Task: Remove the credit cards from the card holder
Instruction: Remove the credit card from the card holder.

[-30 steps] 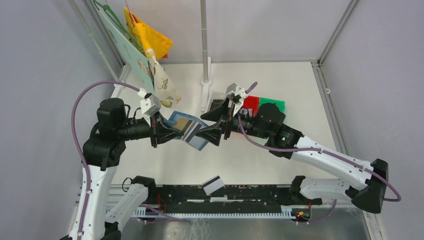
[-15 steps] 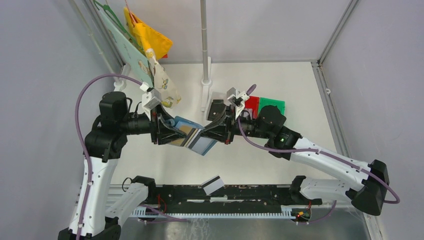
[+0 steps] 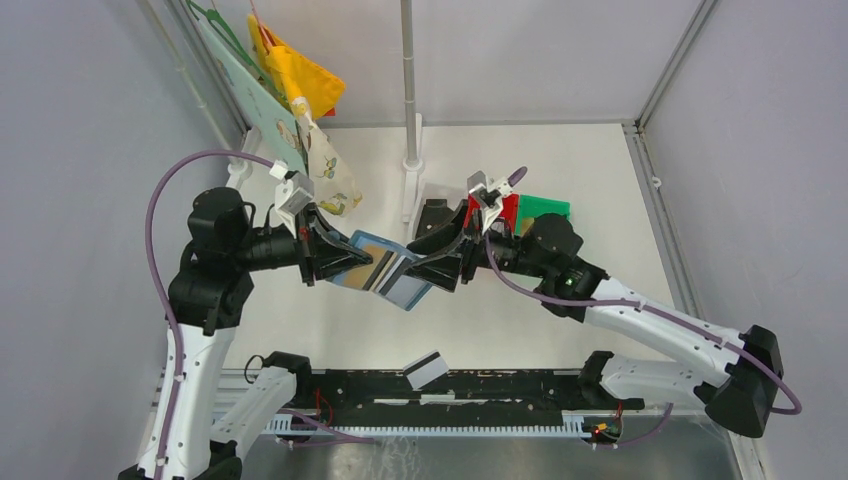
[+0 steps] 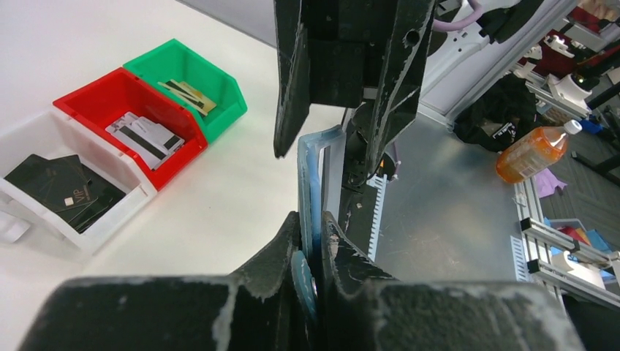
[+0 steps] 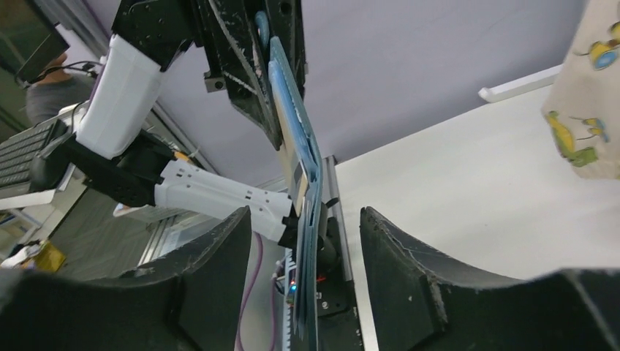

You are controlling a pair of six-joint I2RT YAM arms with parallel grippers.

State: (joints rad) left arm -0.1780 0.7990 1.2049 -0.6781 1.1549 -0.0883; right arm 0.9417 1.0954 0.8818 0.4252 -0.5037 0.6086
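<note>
The teal card holder hangs open in the air between the two arms, with a gold-toned card showing in its pocket. My left gripper is shut on its left end; in the left wrist view the teal edge is pinched between the fingers. My right gripper is open, its jaws standing on either side of the holder's right end without touching it. The holder shows edge-on there. A grey card with a dark stripe lies at the front rail.
White, red and green bins stand in a row on the table, holding black, grey and gold cards. A pole rises at the back. Cloth items on hangers hang at the back left.
The left gripper has raised and turned the holder slightly. The right gripper has drawn back a little to the right, its jaws still around the holder's end.
</note>
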